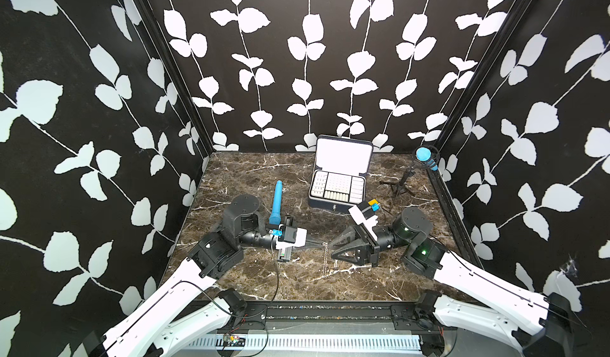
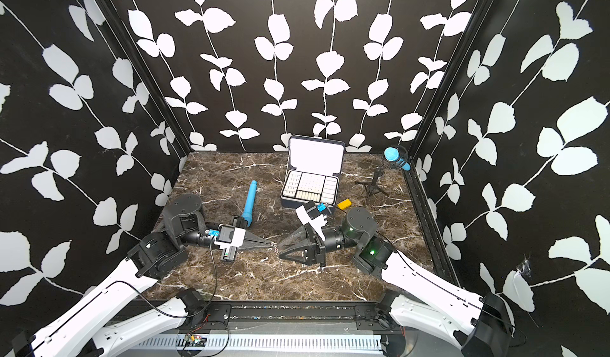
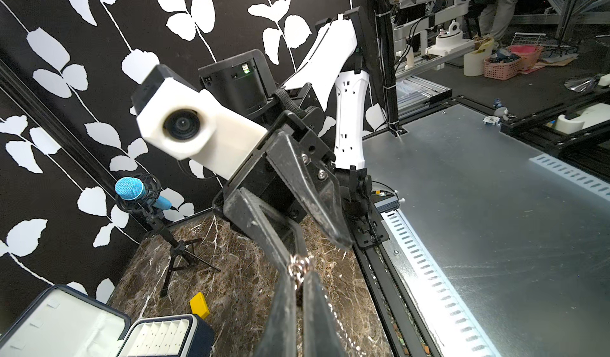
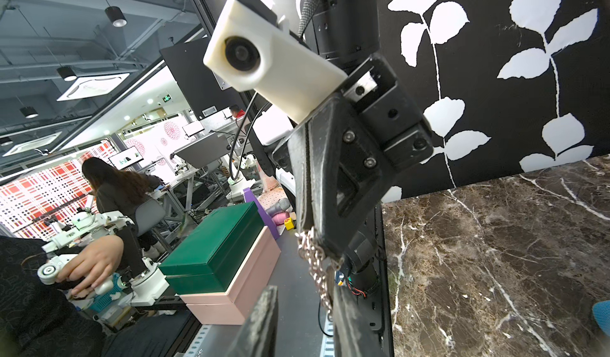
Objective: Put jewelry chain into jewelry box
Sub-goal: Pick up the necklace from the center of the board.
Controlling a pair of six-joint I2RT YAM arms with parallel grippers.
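**ITEM:** jewelry chain (image 1: 326, 259). Thin silvery link chain with fine shiny links. A small bunch of looped links at its top end shows in the left wrist view (image 3: 298, 266). Pendant end too small to make out. In both top views (image 2: 279, 259) it hangs down from the L gripper's tips. Cannot tell whether its low end touches the tabletop.

**HOLDER:** L gripper (image 1: 321, 243). Jaws pressed together, pinching the chain's top end betw. the fingertips. Held roughly level, tips pointing at the R gripper.

**OPPOSITE:** R gripper (image 1: 331, 249). Jaws apart w/ a clear gap betw. the fingers, nothing clamped. Its tips are just beside the L gripper's tips. The chain's top sits at the mouth of that gap, at or against one finger's tip and clear of the other.

**DEST.:** jewelry box (image 1: 344, 155). Dark navy case w/ rounded corners, lid up, white lining, white compartmented tray, small metal clasp on the front. Well apart from both grippers, beyond their tips, nearer the R gripper's side.

**MISC.:**
- Yellow block (image 2: 344, 203), near the box, beyond the R gripper.
- Blue tube (image 1: 276, 203), lying beyond the L gripper.
- Mic on a mini tripod (image 1: 425, 156), far past the R gripper.

**SURFACE:** brown marble-look tabletop (image 1: 264, 282).
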